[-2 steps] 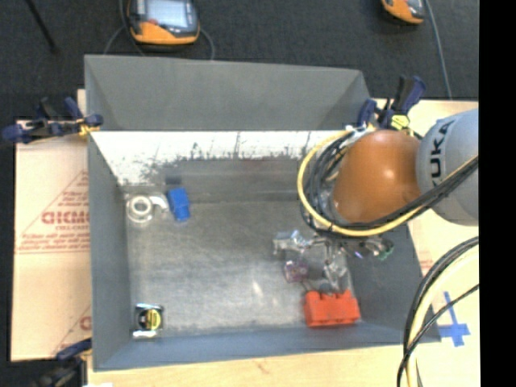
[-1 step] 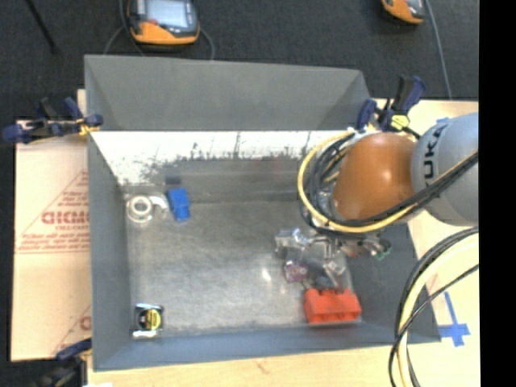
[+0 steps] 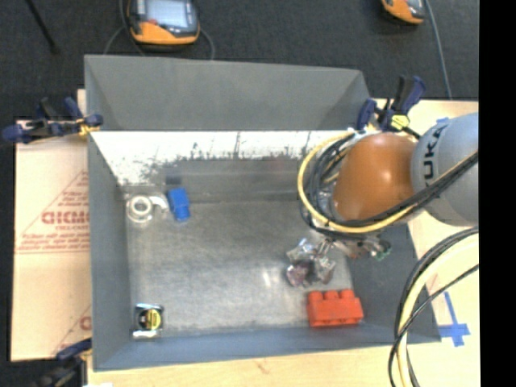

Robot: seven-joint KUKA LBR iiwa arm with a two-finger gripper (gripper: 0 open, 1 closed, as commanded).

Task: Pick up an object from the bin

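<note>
My gripper (image 3: 310, 264) is low over the bin floor at the right, just below the orange cover. A small clear, purplish thing (image 3: 297, 274) lies right at its fingertips; whether it is between them I cannot tell. A red toy brick (image 3: 334, 308) lies just below and right of the gripper, near the bin's front wall.
A blue block (image 3: 177, 203) and a clear tape roll (image 3: 141, 209) lie at the back left. A small yellow and black tape measure (image 3: 148, 318) sits in the front left corner. The arm and its cables cover the bin's right side.
</note>
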